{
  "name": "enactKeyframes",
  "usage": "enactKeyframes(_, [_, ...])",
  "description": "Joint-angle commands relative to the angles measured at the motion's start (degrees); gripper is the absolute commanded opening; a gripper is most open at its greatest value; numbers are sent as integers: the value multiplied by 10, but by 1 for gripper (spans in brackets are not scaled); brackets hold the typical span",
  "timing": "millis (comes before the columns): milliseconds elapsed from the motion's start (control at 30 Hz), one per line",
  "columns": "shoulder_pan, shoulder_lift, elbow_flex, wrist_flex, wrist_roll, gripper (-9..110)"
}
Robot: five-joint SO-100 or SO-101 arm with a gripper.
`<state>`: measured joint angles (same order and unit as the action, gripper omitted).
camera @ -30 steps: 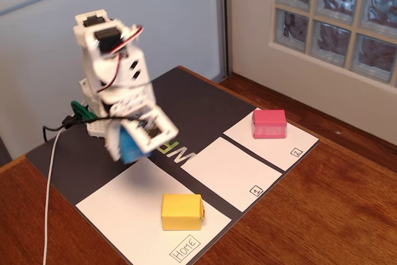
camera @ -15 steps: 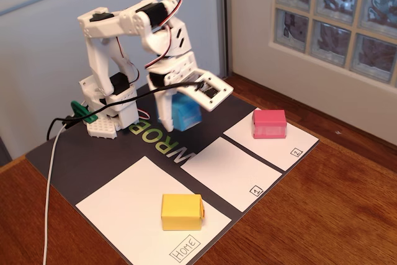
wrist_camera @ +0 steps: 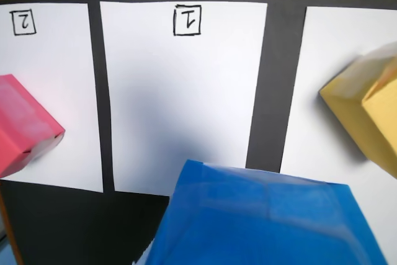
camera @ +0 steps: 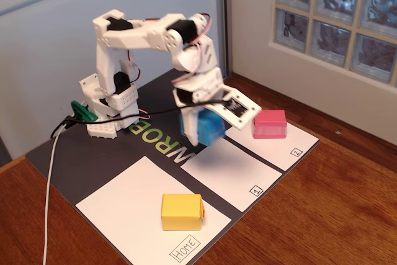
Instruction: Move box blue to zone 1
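From the wrist view I have the box blue (wrist_camera: 260,218) filling the bottom of the frame, nearest the lens, its top face glossy and slightly creased. Beyond it lies zone 1 (wrist_camera: 186,91), a white panel with its boxed "1" at the far edge; the panel itself is bare, with only a soft shadow across its near half. To the left in that view the pink box (wrist_camera: 22,122) sits on the panel marked "2" (wrist_camera: 56,48). To the right the yellow box (wrist_camera: 366,107) sits on the Home panel (wrist_camera: 310,153).

In the fixed view, nearest the camera, I see the yellow box (camera: 182,211) resting on the Home panel (camera: 124,206), close to its labelled corner. Next back is zone 1 (camera: 239,175), nothing resting on it. The box blue (camera: 203,126) hangs in the air over the far end of zone 1 and the black mat (camera: 74,159), clear of the surface. The gripper (camera: 201,119) fingers are closed narrow against the box's sides, holding it; I think the white plate on the right is the wrist camera's mount, but it is hard to resolve. The pink box (camera: 269,123) sits on panel "2" (camera: 291,144), just beside the held box. Farthest back, the arm's base (camera: 108,113) stands on the mat.
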<state>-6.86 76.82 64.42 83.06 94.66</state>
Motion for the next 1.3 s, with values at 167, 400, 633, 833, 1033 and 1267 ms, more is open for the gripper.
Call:
enactKeyframes(167, [-22,-171,-176,-9,5,0])
enactKeyframes(400, [-45,-252,-218,-10,28,0])
enactKeyframes(633, [-77,-265,-208,-6,50,0])
enactKeyframes(833, [-94,-271,-207,-18,67,0])
enactKeyframes(1033, [-94,-218,-89,-81,47,-1])
enactKeyframes(1267, [-83,-177,10,-135,38,-1])
